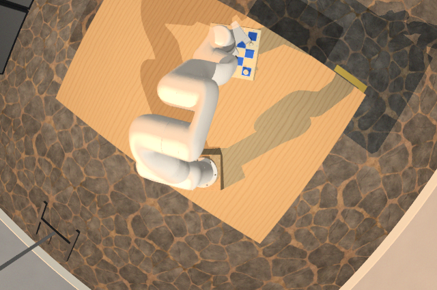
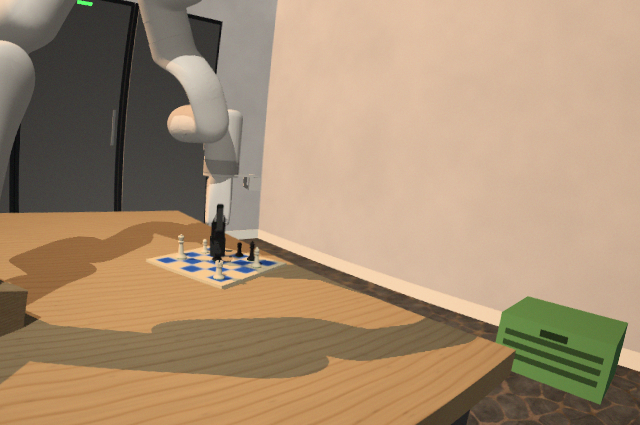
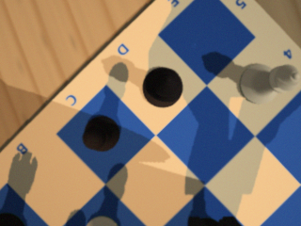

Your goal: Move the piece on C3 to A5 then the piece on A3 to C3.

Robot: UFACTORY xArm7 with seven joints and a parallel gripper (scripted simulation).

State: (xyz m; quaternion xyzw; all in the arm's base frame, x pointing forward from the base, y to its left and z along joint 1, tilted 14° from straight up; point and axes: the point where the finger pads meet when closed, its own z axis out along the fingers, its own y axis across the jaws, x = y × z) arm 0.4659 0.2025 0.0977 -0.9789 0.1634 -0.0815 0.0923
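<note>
The chessboard (image 1: pixel 254 63) (image 2: pixel 184 272) (image 3: pixel 91 77) has blue and cream squares. My gripper (image 2: pixel 217 255) (image 3: pixel 213 221) is low over C3, shut on a dark piece whose shape is mostly hidden by the black fingers. The piece's base is at or just above the square; I cannot tell whether it touches. A black piece (image 3: pixel 9 220) stands on A5, mostly cut off in the wrist view and hidden behind the gripper in the exterior view. A3 shows no piece.
Black pieces stand on C5 (image 2: pixel 239 249) (image 3: pixel 101 134) and D5 (image 2: pixel 251 250) (image 3: pixel 163 87). White pieces stand on E4 (image 2: pixel 256 258) (image 3: pixel 258 84), E1 (image 2: pixel 219 270) (image 1: pixel 246 71), A2 (image 2: pixel 180 247), A4 (image 2: pixel 205 245) and B4 (image 3: pixel 103 221).
</note>
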